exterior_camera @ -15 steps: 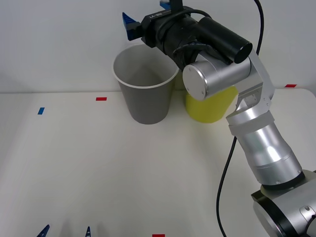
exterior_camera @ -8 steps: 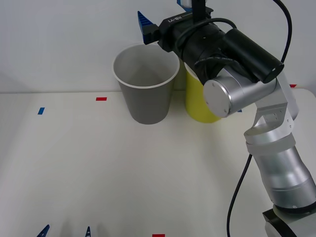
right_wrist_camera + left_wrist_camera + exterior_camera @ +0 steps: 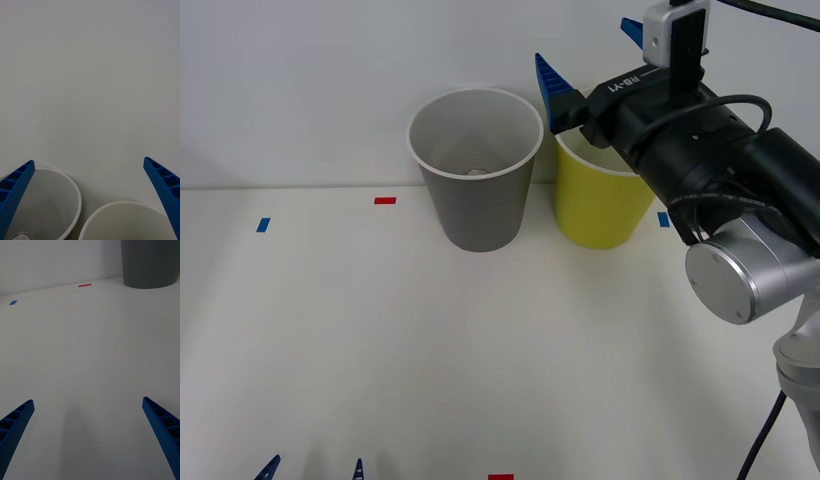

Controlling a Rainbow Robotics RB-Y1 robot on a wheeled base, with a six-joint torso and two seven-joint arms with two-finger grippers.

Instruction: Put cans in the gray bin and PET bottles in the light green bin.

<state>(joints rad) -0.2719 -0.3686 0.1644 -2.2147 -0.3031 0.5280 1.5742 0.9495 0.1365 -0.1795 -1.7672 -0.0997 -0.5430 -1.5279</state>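
Observation:
The gray bin [image 3: 480, 215] stands at the back of the table with the light green bin [image 3: 600, 215] close beside it on the right. A can's silver top [image 3: 474, 172] lies at the gray bin's bottom, also seen as the can [image 3: 19, 236] inside the gray bin's rim [image 3: 77, 198]. My right gripper [image 3: 592, 60] hovers open and holds nothing, above the light green bin's rim [image 3: 123, 204]. My left gripper [image 3: 313, 468] rests open low over the table's near edge. PET bottles are out of view.
Red tape marks [image 3: 385, 200] and blue tape marks [image 3: 263, 224] lie on the white table [image 3: 430, 350]. A plain wall rises right behind the bins. From the left wrist view the gray bin [image 3: 150, 266] stands far across bare tabletop.
My right arm swung to the right, from above the gray bin to above the light green bin. The can's top now shows inside the gray bin. The left arm stayed still.

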